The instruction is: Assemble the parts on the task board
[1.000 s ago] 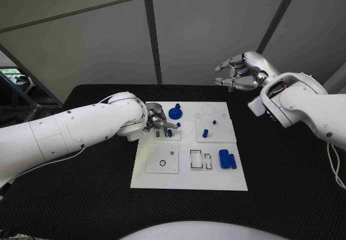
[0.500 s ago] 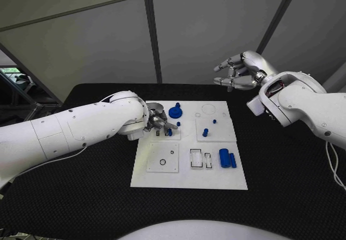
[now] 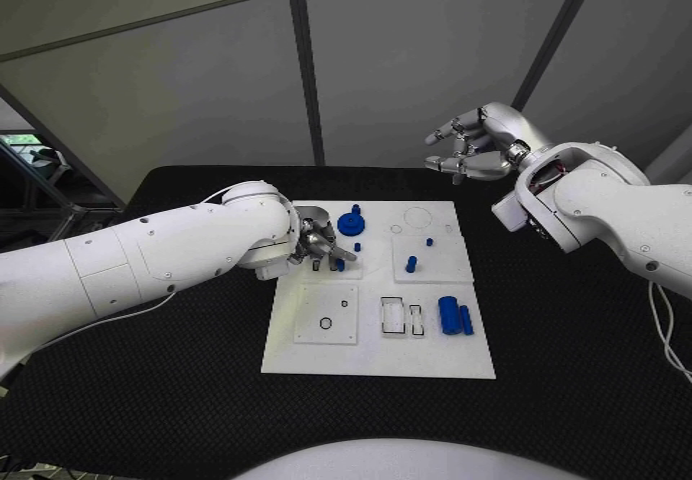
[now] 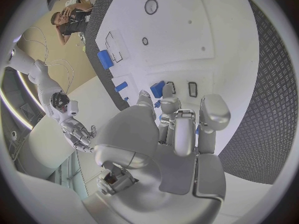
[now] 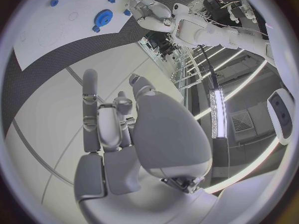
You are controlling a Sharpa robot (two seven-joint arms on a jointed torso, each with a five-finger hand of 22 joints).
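The left hand [image 3: 320, 243] is down over the far-left part of the task board [image 3: 378, 360], fingers curled in close around a small blue peg [image 3: 339, 265] standing upright in its slot. Whether the fingers actually pinch that peg I cannot tell; the left wrist view shows fingertips [image 4: 169, 104] right at blue pieces, but the contact is hidden. Just far of the hand sits the round blue gear [image 3: 351, 226], lying flat with its stub pointing up.

On the right of the board, the big blue cylinder [image 3: 447, 317] lies on its side, long axis running near to far, with a slimmer blue pin [image 3: 464, 321] just beside it on the right, parallel. Another short peg [image 3: 411, 266] stands upright mid-board, and a tiny one [image 3: 428, 242] farther back.

The right hand [image 3: 473, 142] hangs well above and beyond the table's far right, holding nothing, fingers loosely bent and apart.
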